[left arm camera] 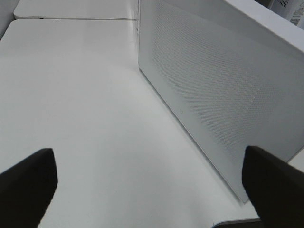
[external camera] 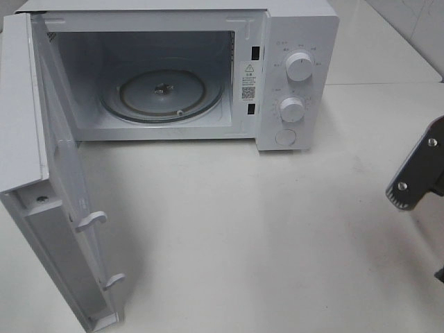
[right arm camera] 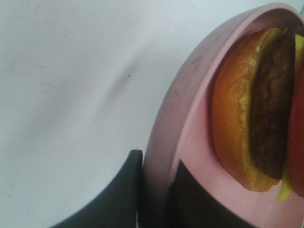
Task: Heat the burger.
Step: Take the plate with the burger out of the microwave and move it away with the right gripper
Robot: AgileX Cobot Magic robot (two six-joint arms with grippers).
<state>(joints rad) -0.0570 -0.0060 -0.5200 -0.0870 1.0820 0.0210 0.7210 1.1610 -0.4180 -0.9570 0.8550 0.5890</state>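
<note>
at the right edge of the scene, the round pink plate's rim [right arm camera: 166, 142] is pinched by the narrowed right gripper [right arm camera: 156, 190], with the golden-bun burger [right arm camera: 256, 104] on it. a tilt could slide it off before the white microwave's glass turntable [external camera: 163, 94]. the left gripper [left arm camera: 147, 185] is spread wide, empty.

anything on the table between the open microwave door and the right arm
Nothing: in the exterior high view the white table is bare between the microwave door and the right arm.
</note>
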